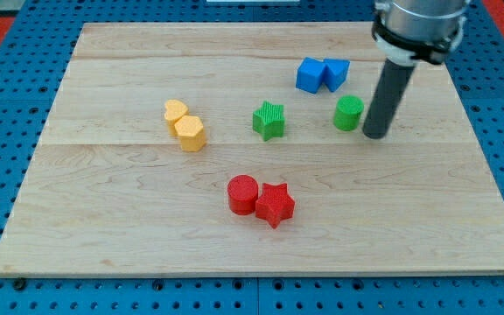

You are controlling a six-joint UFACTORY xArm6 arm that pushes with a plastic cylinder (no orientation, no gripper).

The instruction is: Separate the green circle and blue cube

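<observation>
The green circle [348,113] stands on the wooden board at the view's upper right. The blue cube [310,75] sits just above and to the left of it, touching a second blue block [335,73] on its right. A small gap separates the green circle from the blue blocks. My tip [375,135] rests on the board just right of the green circle, close to it or touching it; I cannot tell which.
A green star [269,120] lies left of the green circle. Two yellow blocks [184,124] sit together at the left. A red cylinder [242,194] and a red star [275,204] touch at the bottom middle. The board's edge [488,166] is right of the tip.
</observation>
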